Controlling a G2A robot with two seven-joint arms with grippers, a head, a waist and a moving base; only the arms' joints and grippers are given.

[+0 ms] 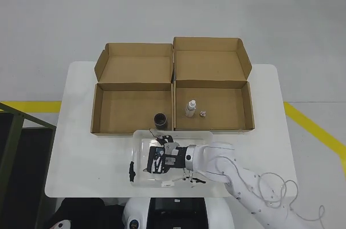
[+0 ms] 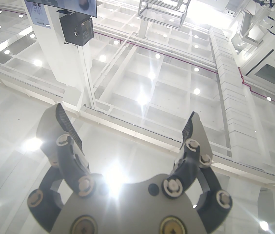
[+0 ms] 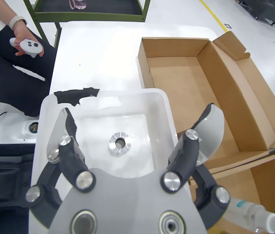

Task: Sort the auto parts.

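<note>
My right gripper (image 3: 138, 113) hangs open over the clear plastic bin (image 3: 162, 103), its fingers spread wide around nothing. A silver round part (image 3: 119, 144) with a centre hole lies on the bin floor just below it. From above, the right gripper (image 1: 160, 158) covers the bin's middle (image 1: 141, 137). The left cardboard box (image 1: 121, 109) holds a dark cylinder (image 1: 160, 119). In the right box (image 1: 233, 109) stand a white bottle (image 1: 190, 108) and a small metal piece (image 1: 203, 113). My left gripper (image 2: 125, 112) is open and points up at the ceiling.
Both boxes sit side by side behind the bin with their lids folded back. Black tape (image 3: 76, 96) is stuck on the bin's rim. A green shelf cart (image 1: 12, 131) stands off the table's left side. Bare white tabletop (image 1: 81, 154) lies left of the bin.
</note>
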